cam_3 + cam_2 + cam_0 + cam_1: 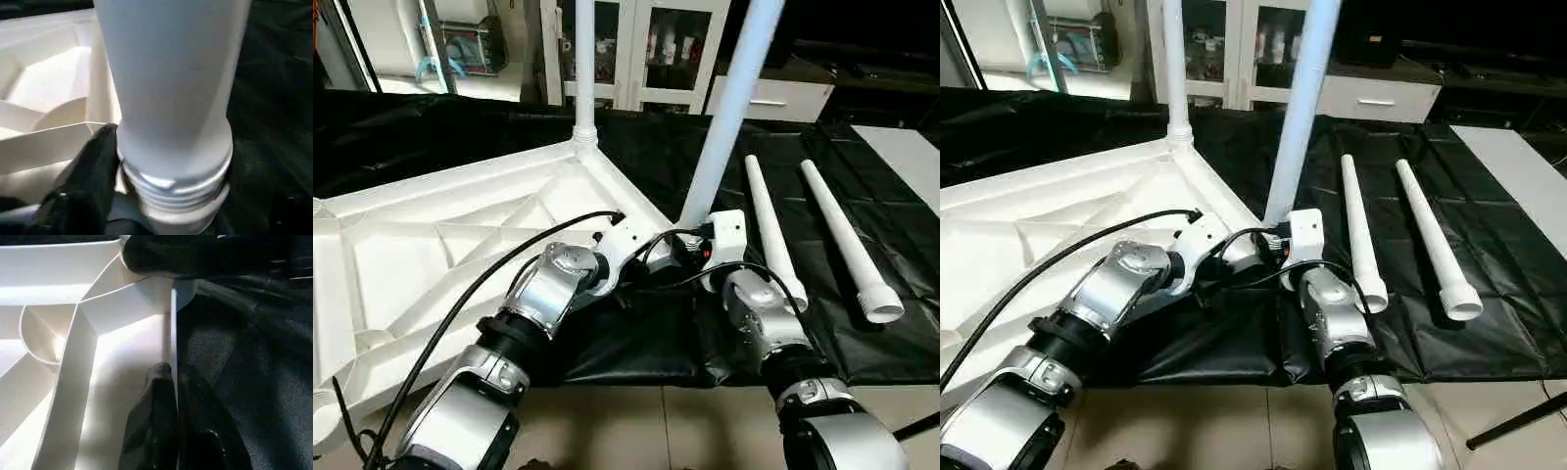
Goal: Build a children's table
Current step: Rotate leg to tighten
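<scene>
The white plastic rectangular tabletop (440, 245) lies upside down, ribs up, partly on the black sheet (1489, 255) spread over a table. One long tapered white tube leg (584, 69) already stands upright in the far corner socket. A second white leg (729, 108) leans up out of the near corner, and the right claw (161, 196) is wrapped around its lower end, fingers spread to the tube's width, just above the exposed threads (171, 191). Those threads sit at the mouth of the socket with several turns showing, so I'd say this leg is not yet seated.

The left claw (171, 382) is pressed together on the thin edge wall of the tabletop (172, 333) beside that corner, pinching it, which looks like bracing the top against the twist.

Doing this well hinges on that lean, I think: the leg tilts noticeably compared with the straight one behind it, and turning it in at an angle risks cross-threading. Bring it plumb first, then rotate with light downward pressure, regripping low on the tube, while the left claw holds the rim firmly.

Two more white legs (771, 230) (850, 243) lie side by side on the sheet to the right, within reach.
</scene>
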Robot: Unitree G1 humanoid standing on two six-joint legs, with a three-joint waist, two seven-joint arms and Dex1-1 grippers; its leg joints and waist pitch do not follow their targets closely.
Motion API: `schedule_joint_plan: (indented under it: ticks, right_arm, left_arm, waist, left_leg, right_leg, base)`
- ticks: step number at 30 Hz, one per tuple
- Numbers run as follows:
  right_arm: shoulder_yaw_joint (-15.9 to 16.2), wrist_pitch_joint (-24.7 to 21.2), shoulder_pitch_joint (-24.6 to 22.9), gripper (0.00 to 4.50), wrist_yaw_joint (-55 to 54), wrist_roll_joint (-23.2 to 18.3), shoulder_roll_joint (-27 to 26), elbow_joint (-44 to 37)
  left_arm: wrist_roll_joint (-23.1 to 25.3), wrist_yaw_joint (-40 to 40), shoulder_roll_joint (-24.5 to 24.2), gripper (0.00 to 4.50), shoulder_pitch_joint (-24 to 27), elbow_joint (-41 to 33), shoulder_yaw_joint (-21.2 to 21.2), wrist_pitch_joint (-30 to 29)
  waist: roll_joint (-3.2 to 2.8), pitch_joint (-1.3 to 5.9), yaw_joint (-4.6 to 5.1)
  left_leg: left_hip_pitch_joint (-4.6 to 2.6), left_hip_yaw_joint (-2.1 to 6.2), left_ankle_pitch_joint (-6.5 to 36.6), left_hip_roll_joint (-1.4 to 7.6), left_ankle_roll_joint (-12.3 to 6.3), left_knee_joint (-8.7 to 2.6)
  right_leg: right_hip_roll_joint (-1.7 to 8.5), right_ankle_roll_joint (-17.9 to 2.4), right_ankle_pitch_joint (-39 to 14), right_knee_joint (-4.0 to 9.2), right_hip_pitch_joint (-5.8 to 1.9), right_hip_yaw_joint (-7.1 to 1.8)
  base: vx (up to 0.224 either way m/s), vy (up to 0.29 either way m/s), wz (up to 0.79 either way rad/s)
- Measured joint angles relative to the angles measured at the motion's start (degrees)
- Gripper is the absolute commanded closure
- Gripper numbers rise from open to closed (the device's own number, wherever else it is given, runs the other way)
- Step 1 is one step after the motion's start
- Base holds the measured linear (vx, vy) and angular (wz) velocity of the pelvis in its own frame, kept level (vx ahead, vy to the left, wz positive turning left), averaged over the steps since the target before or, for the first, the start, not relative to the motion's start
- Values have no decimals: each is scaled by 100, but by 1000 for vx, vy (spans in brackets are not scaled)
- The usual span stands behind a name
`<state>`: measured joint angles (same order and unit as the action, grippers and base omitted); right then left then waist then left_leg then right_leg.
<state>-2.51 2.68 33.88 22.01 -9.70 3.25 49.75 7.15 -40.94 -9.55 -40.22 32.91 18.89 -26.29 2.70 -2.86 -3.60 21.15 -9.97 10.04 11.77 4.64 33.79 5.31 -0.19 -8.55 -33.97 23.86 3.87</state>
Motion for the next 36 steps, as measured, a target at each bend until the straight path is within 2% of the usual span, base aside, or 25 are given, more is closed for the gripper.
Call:
schedule_joint_plan:
  ticks: [2, 5, 11, 17, 23, 29, 36]
  right_arm:
    - [49, 0, -130, 73, 384, -69, 70, -201]
    - [190, -11, -208, 54, 845, -85, 265, -437]
    - [371, -120, -160, 5, 1647, -86, 647, -704]
    - [733, -329, -188, 5, 3049, -140, 1228, -1092]
    - [1056, -456, -225, 5, 4231, -186, 1658, -1312]
    - [1190, -482, -246, 5, 4779, -189, 1795, -1312]
    - [1265, -457, -247, 67, 5211, -174, 1961, -1299]
  left_arm:
    - [-13, -128, -189, 450, 61, -101, -11, 86]
    - [-64, -491, -463, 450, 256, -432, 20, 184]
    - [-200, -1370, -921, 450, 575, -1027, 236, 471]
    - [-432, -2026, -1442, 450, 889, -1604, 343, 538]
    - [-527, -2522, -1693, 450, 1043, -1822, 418, 579]
    - [-583, -2706, -1797, 450, 1086, -1927, 477, 552]
    - [-611, -2766, -1815, 450, 1091, -1973, 506, 537]
  waist:
    - [-9, -6, 31]
    - [-11, -7, 58]
    - [-14, -5, -27]
    - [-9, -7, -55]
    - [-4, -4, -120]
    - [5, 1, -149]
    - [8, 3, -161]
  left_leg:
    - [3, 1, 0, 1, 0, -9]
    - [0, 2, 0, 4, 1, -25]
    - [-7, -10, 0, 6, 2, -59]
    - [-5, -31, 15, 7, -8, -60]
    - [-23, -30, 11, 9, 1, -57]
    - [-23, -30, 10, 9, 3, -49]
    - [-18, -31, 10, 8, 2, -47]
  right_leg:
    - [-1, 0, 0, -1, 12, 3]
    - [-4, -2, 2, -8, 17, 8]
    - [-4, -12, -6, -7, 16, 5]
    - [-2, -25, -34, -6, 20, -3]
    - [-2, -24, -34, -15, 4, -6]
    - [-2, -25, -33, -19, -3, -10]
    - [-2, -26, -33, -19, -2, -10]
  base:
    - [0, 0, 0]
    - [0, 0, 0]
    - [0, 0, 0]
    - [0, 0, 0]
    - [0, 0, 0]
    - [0, 0, 0]
    - [0, 0, 0]
